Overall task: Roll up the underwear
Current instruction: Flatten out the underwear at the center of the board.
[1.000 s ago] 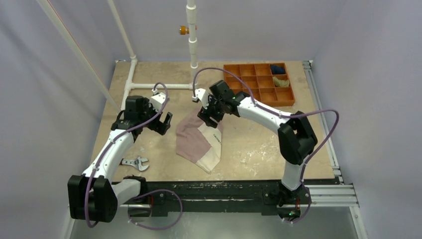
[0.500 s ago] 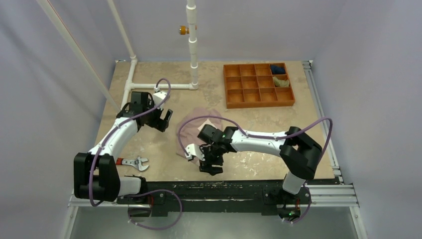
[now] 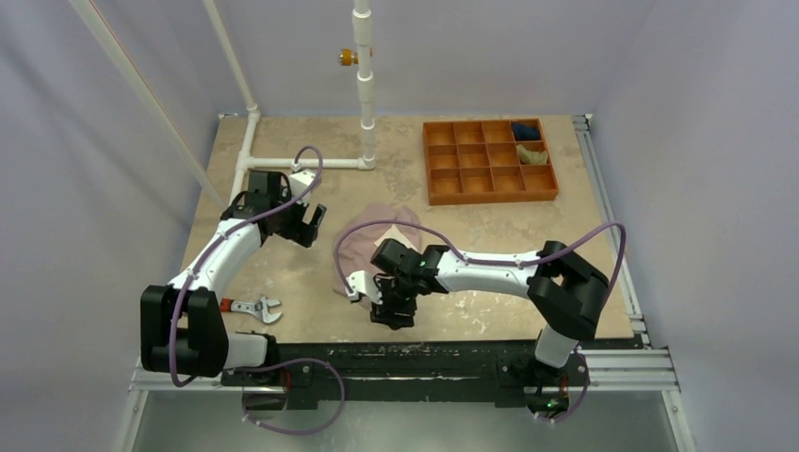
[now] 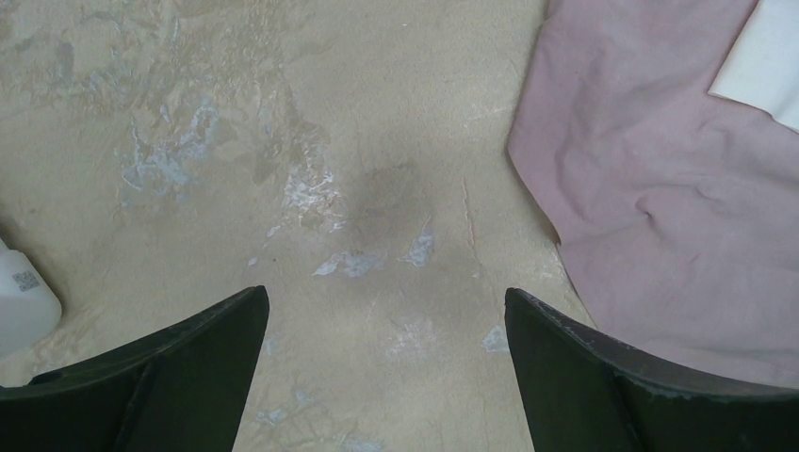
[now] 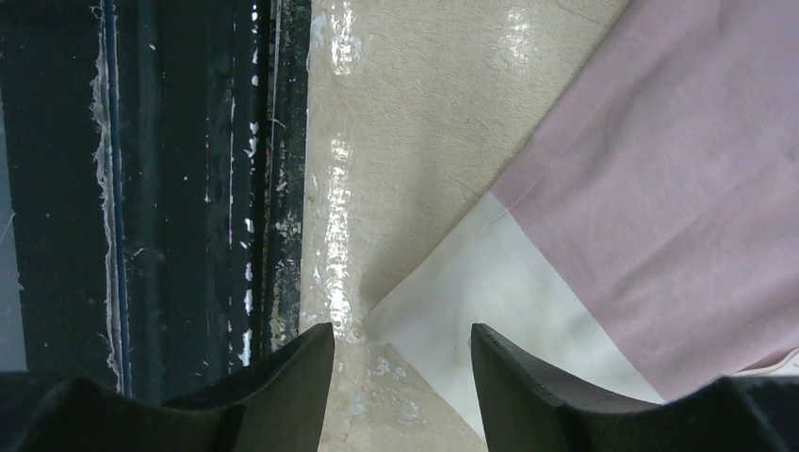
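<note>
Underwear [image 5: 660, 188] white corner btwn open R fingers [image 5: 528, 386]

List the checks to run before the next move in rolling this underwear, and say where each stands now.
1. Aim of right gripper on the underwear: ok. The cream corner lies between its open jaws, by the near edge of the table.
2. Cloth pinched by right gripper: not ok. The jaws are apart and nothing is clamped.
3. Readiness of left gripper: ok. It is open, over bare table beside the pink edge.
4. Garment lying flat: cannot tell. The right arm hides much of it from above, and the left wrist view shows wrinkles.
5. Position of wrench: ok. It lies apart from the cloth, on the left arm's side.
</note>
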Robot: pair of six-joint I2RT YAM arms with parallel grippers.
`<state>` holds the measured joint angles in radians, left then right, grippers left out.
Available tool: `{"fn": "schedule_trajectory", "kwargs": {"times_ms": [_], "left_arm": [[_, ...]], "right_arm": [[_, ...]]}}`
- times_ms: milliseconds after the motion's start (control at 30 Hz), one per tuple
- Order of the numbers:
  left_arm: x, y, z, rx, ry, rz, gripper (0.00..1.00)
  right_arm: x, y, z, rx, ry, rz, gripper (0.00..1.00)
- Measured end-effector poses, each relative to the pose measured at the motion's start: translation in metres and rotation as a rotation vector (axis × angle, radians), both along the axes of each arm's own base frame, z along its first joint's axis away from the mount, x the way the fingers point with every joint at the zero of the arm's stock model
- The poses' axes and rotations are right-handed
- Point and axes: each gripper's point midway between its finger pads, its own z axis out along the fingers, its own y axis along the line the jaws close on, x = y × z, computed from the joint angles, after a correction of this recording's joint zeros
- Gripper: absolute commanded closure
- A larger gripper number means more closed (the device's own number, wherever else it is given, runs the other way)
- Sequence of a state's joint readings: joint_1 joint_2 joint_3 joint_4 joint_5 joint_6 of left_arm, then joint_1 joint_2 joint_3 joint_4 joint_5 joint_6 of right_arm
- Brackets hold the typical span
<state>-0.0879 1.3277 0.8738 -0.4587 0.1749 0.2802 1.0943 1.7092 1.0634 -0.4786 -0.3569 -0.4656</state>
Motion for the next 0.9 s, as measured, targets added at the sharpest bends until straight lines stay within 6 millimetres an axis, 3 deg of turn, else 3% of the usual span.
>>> {"fn": "schedule_trajectory", "kwargs": {"times_ms": [300,500,567,667,800,900], "left_arm": [[-0.001,0.000,0.000,0.001,0.003,0.001,0.05],[0.000,0.001,0.001,0.005,-0.002,0.004,0.06],[-0.001,0.002,0.003,0.006,-0.008,0.005,0.05],[-0.001,0.002,0.005,0.006,-0.017,0.003,0.05],[-0.009,-0.001,0.006,0.003,-0.035,-0.042,0.06],[-0.026,-0.008,0.000,-0.005,-0.047,-0.128,0.09]], "right_arm": [[-0.012,0.004,-0.010,-0.018,-0.008,-0.015,0.60],[-0.006,0.004,-0.020,-0.051,-0.036,-0.055,0.65],[-0.002,0.005,-0.021,-0.052,-0.055,-0.072,0.74],[0.003,0.007,-0.021,-0.053,-0.078,-0.087,0.99],[0.008,0.007,-0.022,-0.054,-0.098,-0.114,1.00],[0.013,0.005,-0.021,-0.055,-0.101,-0.130,1.00]]}}
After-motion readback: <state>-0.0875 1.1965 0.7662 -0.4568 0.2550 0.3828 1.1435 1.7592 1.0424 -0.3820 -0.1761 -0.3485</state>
